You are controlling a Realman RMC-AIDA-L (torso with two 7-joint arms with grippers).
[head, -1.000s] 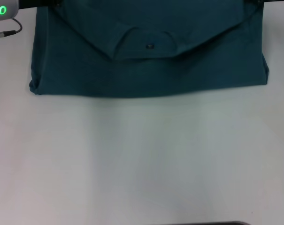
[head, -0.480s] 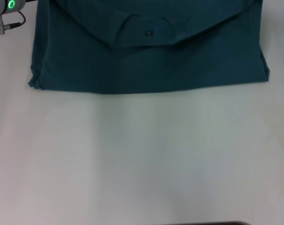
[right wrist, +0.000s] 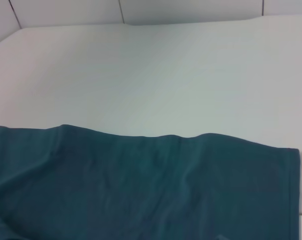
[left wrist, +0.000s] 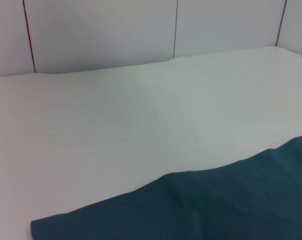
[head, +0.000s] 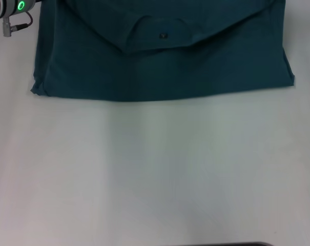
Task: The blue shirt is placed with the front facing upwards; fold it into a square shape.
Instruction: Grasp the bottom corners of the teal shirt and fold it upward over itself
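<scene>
At the far left corner of the counter [head: 155, 174], only the left arm's wrist housing with its green ring light shows in the head view; the left hand itself is out of sight, so whether it is open, closed or gripping cloth cannot be told. Just beside it lies the blue shirt [head: 160, 72], spread along the counter's far edge as a wide band with a straight near fold, the collar [head: 157, 38] and its small dark label [head: 163, 36] turned down over the middle. The lettering is not visible. Moving rightward, the near right corner of the cloth juts out slightly. The right hand is not in view either, state unknown. I judge the fold is partly made; doing it well would mean squaring both side edges and keeping the near fold line straight, without dragging the layers askew.
</scene>
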